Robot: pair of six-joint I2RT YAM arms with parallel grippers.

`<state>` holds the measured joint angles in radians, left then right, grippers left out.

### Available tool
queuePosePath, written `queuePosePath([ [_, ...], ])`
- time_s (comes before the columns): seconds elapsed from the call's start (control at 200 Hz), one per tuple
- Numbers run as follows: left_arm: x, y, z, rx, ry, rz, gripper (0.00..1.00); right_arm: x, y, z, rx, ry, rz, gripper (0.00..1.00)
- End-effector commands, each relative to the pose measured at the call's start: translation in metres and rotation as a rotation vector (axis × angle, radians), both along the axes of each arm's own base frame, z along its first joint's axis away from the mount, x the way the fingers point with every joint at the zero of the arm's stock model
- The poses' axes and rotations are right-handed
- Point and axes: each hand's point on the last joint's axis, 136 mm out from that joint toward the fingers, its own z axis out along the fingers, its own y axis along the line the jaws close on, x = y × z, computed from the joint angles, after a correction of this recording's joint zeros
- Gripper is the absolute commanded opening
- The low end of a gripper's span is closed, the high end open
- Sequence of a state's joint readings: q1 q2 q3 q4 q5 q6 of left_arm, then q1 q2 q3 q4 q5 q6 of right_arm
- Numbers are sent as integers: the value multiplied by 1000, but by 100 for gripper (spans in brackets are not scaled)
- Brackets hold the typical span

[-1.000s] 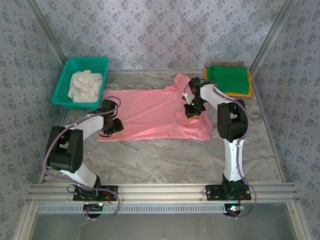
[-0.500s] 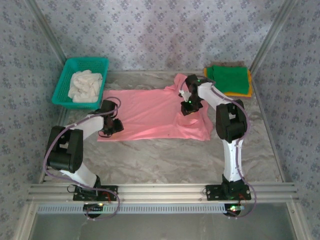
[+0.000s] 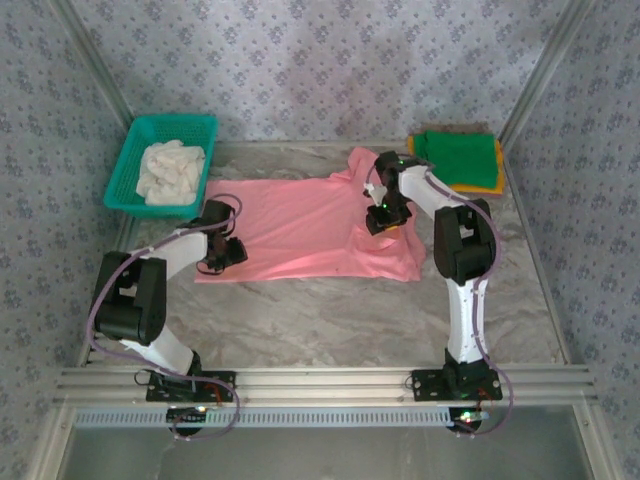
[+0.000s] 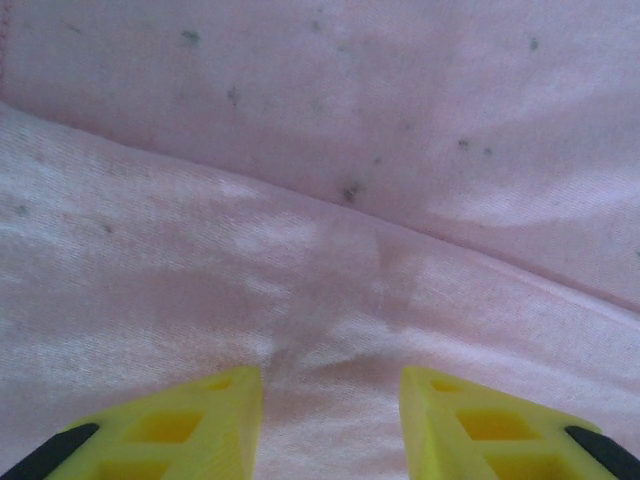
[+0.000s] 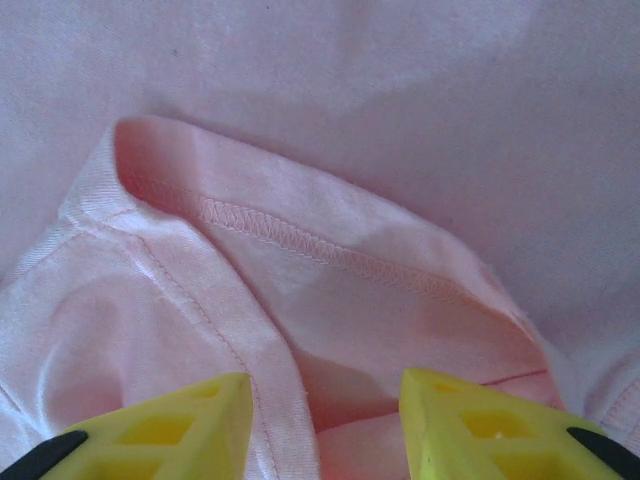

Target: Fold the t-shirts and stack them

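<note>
From the overhead camera I see the pink shirt [image 3: 300,225] spread flat on the table [image 3: 330,320], with the left gripper [image 3: 228,250] at its left edge and the right gripper [image 3: 385,218] over its right side; the green shirt [image 3: 460,158] lies on the orange-yellow shirt [image 3: 482,187] far right, and a basket [image 3: 125,175] sits far left. On my left wrist camera the fingers [image 4: 200,420] stand apart over creased pink cloth, gripping nothing. My right wrist camera shows that pair apart too, above a stitched hem [image 5: 300,240].

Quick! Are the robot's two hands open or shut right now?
Left gripper: open, over the pink t-shirt, holding nothing.
Right gripper: open, over the pink t-shirt.
</note>
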<state>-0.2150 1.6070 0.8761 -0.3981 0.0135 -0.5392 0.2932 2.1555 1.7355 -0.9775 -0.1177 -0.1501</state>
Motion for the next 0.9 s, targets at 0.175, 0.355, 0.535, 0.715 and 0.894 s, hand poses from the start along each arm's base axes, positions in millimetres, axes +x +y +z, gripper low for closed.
queuePosePath([
  [0.175,-3,2,-4,-6,8,-7,41,-16,-3,-9,-2,67,13,46],
  [0.355,-4,2,-4,-8,8,-8,41,-21,3,-9,30,80,22,23],
  [0.535,-4,2,-3,-10,6,-7,41,-17,9,-3,47,69,30,24],
  [0.715,-5,4,-3,-8,4,-3,41,-22,0,-4,-5,81,9,44],
  [0.894,-5,4,-2,-8,9,-5,41,-32,2,-13,31,116,1,28],
])
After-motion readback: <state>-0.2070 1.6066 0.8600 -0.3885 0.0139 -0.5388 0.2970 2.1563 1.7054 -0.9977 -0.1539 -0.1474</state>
